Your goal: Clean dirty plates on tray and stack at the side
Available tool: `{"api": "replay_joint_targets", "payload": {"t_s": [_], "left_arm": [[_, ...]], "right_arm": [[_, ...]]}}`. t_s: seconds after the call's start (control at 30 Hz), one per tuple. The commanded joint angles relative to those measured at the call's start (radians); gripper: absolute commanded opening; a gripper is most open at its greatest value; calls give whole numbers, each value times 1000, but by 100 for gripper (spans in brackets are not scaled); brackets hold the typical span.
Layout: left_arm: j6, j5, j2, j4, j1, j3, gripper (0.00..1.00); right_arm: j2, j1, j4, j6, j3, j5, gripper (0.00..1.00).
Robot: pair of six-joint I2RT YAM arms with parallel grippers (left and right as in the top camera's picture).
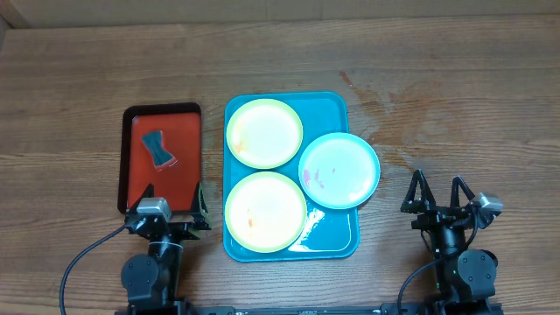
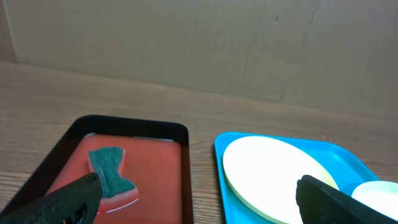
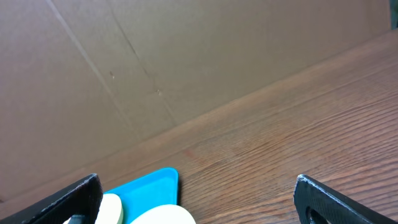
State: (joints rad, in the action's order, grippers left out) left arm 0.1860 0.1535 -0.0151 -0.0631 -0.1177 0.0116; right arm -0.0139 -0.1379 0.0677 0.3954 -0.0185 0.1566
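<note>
I see my left gripper [image 1: 172, 194] wide open by the red tray [image 1: 182, 131], right gripper [image 1: 437, 180] likewise wide, three plates [image 1: 264, 132] on the blue tray [image 1: 337, 238] between them, teal plate [image 1: 339, 170] overhanging its right rim

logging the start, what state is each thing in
large turquoise rectangular plastic tray: flat, loaded
far pale yellow-green round plastic plate: flat in tray, unstacked
near pale yellow-green round plastic plate: flat in tray, faint reddish smear
light teal round plastic plate: reddish smears, overhanging tray's right rim
small red black-rimmed tray: flat, occupied
blue-green sponge: lying in red tray, untouched
left tool: open, empty
right tool: open, empty
</note>
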Motion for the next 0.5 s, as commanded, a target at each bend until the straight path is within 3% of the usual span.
{"api": "replay_joint_targets", "payload": {"t_s": [0.0,0.37,0.47], "left_arm": [[73,5,11,1,0,-7,100],[92,6,11,2,0,-7,100],[92,98,11,27,0,-6,100]], "right_arm": [[11,3,-6,-3,11,0,100],[11,3,-11,-3,10,-26,100],[11,3,-13,-4,8,-140,100]]}}
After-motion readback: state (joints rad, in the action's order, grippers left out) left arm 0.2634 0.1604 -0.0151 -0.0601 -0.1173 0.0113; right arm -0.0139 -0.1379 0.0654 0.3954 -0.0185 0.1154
